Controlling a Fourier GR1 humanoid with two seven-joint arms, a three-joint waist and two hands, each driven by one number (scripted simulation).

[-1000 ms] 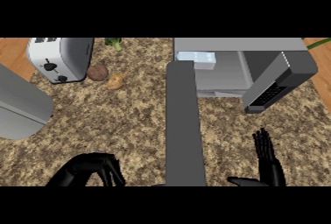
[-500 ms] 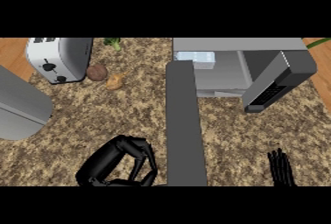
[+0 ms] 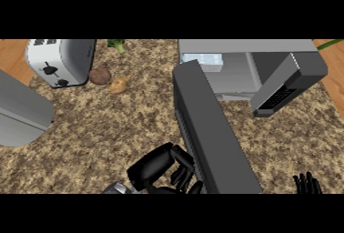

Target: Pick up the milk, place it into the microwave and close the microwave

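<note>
Far left: a large grey curved object (image 3: 20, 111), cut off by the edge. Cannot tell what it is.

Behind it stands a silver toaster (image 3: 60, 61), knobs on its near face. Just right of the toaster, a brown round vegetable (image 3: 99, 76) and a paler one (image 3: 119, 85) lie close together on the speckled worktop (image 3: 101, 132). A green sprig (image 3: 118, 44) sits at the back edge.

Low centre: left hand (image 3: 156, 167), black, fingers curled inward with nothing seen inside them. It sits just beside the left face of the microwave door (image 3: 215, 141). Cannot tell whether it touches.

The door stands open, a long dark slab running from the oven's left front corner down to the lower edge. It lies between the two hands.

Microwave (image 3: 249, 45) is at the back, right of centre, cavity exposed. The milk (image 3: 204, 61), a pale carton, is inside the cavity at its left side, just past the door's hinge end. A dark keypad block (image 3: 285, 88) takes up the oven's right side.

Low right: right hand (image 3: 308, 184), only fingertips showing at the edge. They are straight and upright, empty, resting well apart from the door.

Top right corner: a green stalk (image 3: 329, 44).
</note>
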